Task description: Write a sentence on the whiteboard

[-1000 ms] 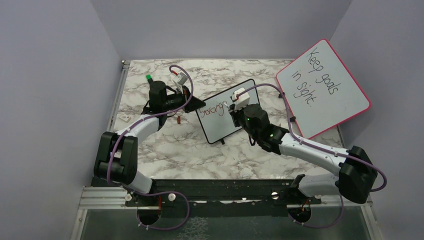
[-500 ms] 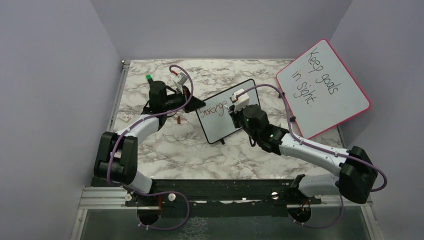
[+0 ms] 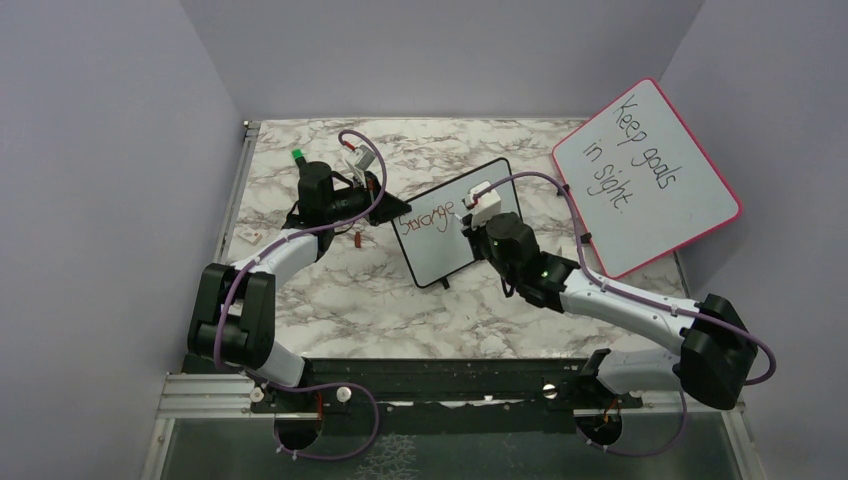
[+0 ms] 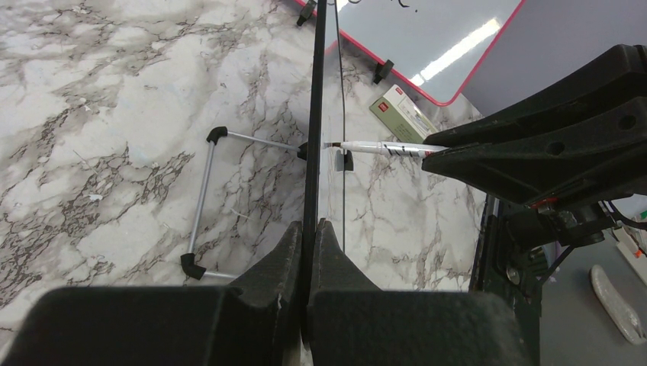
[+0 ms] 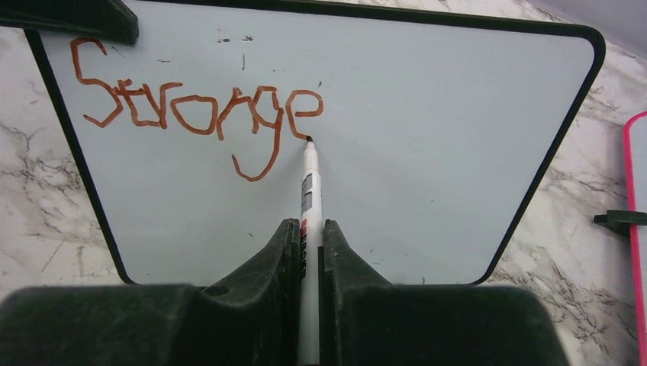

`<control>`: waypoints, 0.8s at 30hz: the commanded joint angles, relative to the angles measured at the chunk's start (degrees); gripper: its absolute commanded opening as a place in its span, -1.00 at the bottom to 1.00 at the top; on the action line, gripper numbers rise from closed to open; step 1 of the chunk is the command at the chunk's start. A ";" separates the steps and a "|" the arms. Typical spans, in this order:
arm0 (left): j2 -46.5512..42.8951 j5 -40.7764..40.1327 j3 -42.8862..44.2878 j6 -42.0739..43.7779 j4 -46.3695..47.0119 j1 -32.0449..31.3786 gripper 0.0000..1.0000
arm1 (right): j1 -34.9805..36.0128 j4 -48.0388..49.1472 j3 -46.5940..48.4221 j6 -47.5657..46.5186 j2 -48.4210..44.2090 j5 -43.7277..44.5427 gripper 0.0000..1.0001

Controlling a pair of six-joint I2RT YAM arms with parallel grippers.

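The whiteboard (image 3: pixel 440 255) stands tilted in the middle of the marble table. My left gripper (image 3: pixel 381 198) is shut on its left edge, and the left wrist view shows the black frame (image 4: pixel 313 114) pinched edge-on between the fingers (image 4: pixel 309 226). My right gripper (image 5: pixel 307 226) is shut on a white marker (image 5: pixel 309 183). The marker's tip touches the board (image 5: pixel 442 137) at the end of the reddish-brown word (image 5: pixel 198 107), which reads "Stronge". From above, the right gripper (image 3: pixel 466 216) hangs over the board's upper middle.
A larger pink-framed board (image 3: pixel 650 175) with black handwriting leans at the right wall. A small reddish cap (image 3: pixel 359 240) lies left of the whiteboard, and a small flat box (image 4: pixel 404 114) lies beyond it. The board's wire stand (image 4: pixel 202 194) rests on the table.
The right gripper has shifted slightly to the right with the marker, and the letter "e" has been added after "Strong". The left arm has not moved.
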 commanded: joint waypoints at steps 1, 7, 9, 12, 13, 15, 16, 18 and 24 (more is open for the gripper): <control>1.81 -3.36 -0.36 2.83 -5.98 -0.32 -1.00 | -0.41 -0.59 -1.18 0.49 -0.74 4.56 -0.99; 1.83 -3.32 -0.29 2.92 -5.98 -0.32 -1.00 | -0.54 1.77 -1.30 0.06 -1.08 4.56 -0.99; 1.93 -3.34 -0.33 2.92 -5.98 -0.34 -1.00 | -0.56 2.86 -1.67 -0.31 -1.76 3.59 -0.99; 2.01 -3.34 -0.27 2.92 -5.98 -0.32 -1.00 | -0.54 3.83 -1.69 -0.74 -2.62 2.88 -0.99; 2.01 -3.34 -0.30 2.92 -5.98 -0.32 -1.00 | -0.63 4.27 -1.70 -0.80 -2.80 2.86 -0.99; 2.01 -3.41 -0.32 2.99 -6.05 -0.32 -1.00 | -0.76 5.06 -1.79 -1.00 -3.05 3.07 -0.99; 2.01 -3.42 -0.40 2.96 -6.07 -0.34 -1.00 | -0.80 5.48 -1.71 -1.14 -3.09 3.07 -0.99; 2.05 -3.43 -0.39 2.92 -6.07 -0.37 -1.00 | -0.85 6.17 -1.54 -1.44 -3.10 2.88 -0.99; 2.23 -3.34 -0.27 2.92 -6.15 -0.32 -1.00 | -1.03 7.22 -0.48 -1.99 -2.04 2.19 -0.99</control>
